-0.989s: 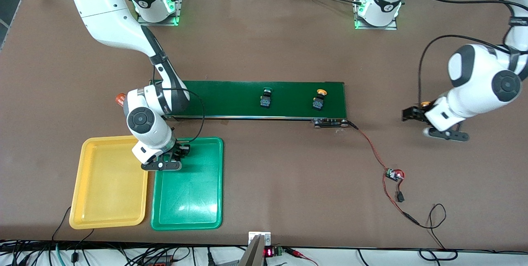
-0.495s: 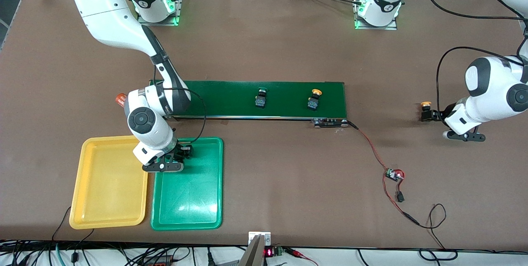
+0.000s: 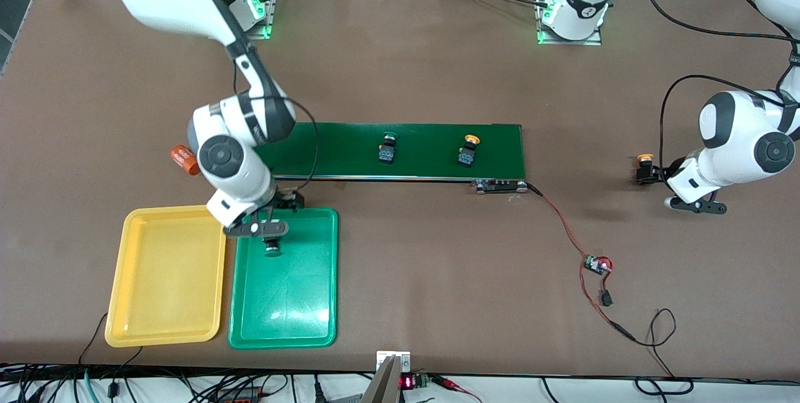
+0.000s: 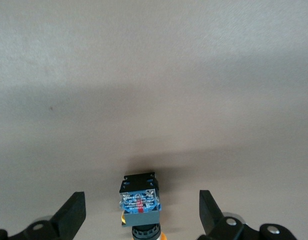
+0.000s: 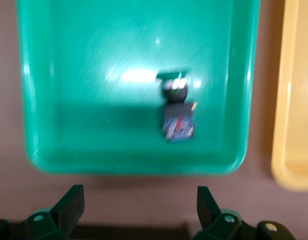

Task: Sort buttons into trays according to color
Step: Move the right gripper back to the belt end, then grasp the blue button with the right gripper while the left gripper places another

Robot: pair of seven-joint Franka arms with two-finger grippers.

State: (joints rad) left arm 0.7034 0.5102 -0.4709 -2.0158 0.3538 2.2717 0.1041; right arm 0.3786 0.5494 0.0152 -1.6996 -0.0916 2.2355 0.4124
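Observation:
A green-capped button (image 3: 272,245) (image 5: 178,111) lies in the green tray (image 3: 294,303) (image 5: 69,75), near its edge toward the conveyor. My right gripper (image 3: 289,199) (image 5: 139,200) is open and empty over that tray, near its edge toward the conveyor. The yellow tray (image 3: 162,278) (image 5: 294,100) lies beside the green one. A green-capped button (image 3: 387,148) and a yellow-capped button (image 3: 469,150) ride on the belt. A second yellow-capped button (image 3: 644,167) (image 4: 140,200) stands on the table between the open fingers of my left gripper (image 3: 655,173) (image 4: 141,212), untouched.
The long dark-green conveyor belt (image 3: 425,137) crosses the middle of the table. An orange cylinder (image 3: 185,160) lies at its end by the right arm. A red-and-black cable with a small circuit board (image 3: 597,264) runs from the belt toward the front camera.
My right gripper let go of the green-capped button in the green tray and rose toward the conveyor. The two belt buttons moved toward the right arm's end. My left arm drew back slightly.

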